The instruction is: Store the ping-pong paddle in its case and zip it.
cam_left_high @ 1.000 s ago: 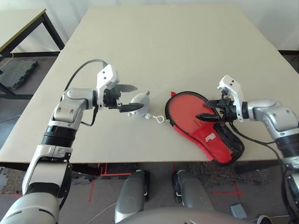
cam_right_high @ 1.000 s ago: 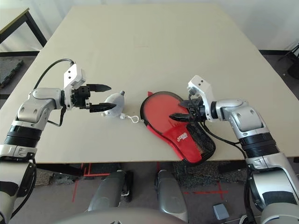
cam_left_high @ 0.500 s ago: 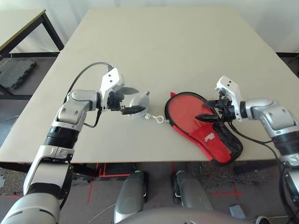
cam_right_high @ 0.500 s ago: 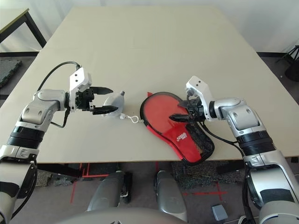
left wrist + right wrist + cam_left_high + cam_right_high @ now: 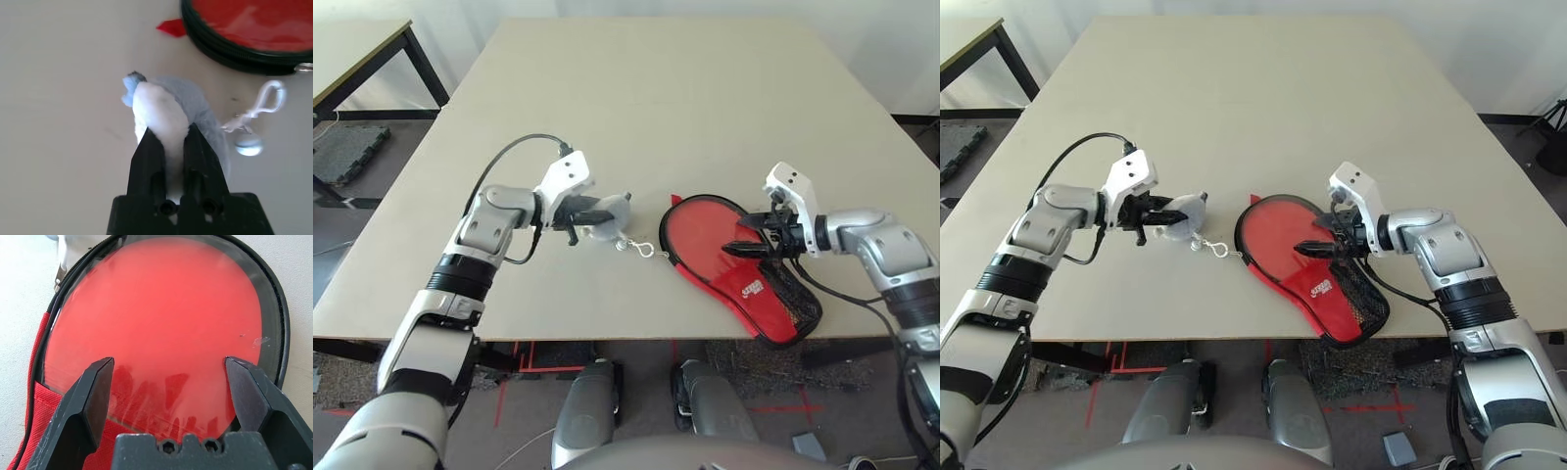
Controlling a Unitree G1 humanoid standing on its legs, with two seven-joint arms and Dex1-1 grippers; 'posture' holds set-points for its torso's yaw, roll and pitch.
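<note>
Left gripper pinches a grey-white plush; right gripper, wide, over the case, paddle seemingly inside.

Pale wall behind beige table

Occluded and cut-off items at the work table

The soft grey-and-white rounded pouch is partly covered by the black two-fingered left gripper. The black-edged red paddle-shaped fabric case is partly covered by the black two-fingered right gripper; its outline exceeds both wrist frames. The lettering of the small white logo is too small to read. The silver metal zipper pull is cut off by the left wrist view's edge. The black-legged side table is cut off at the left eye view's edge.
</note>
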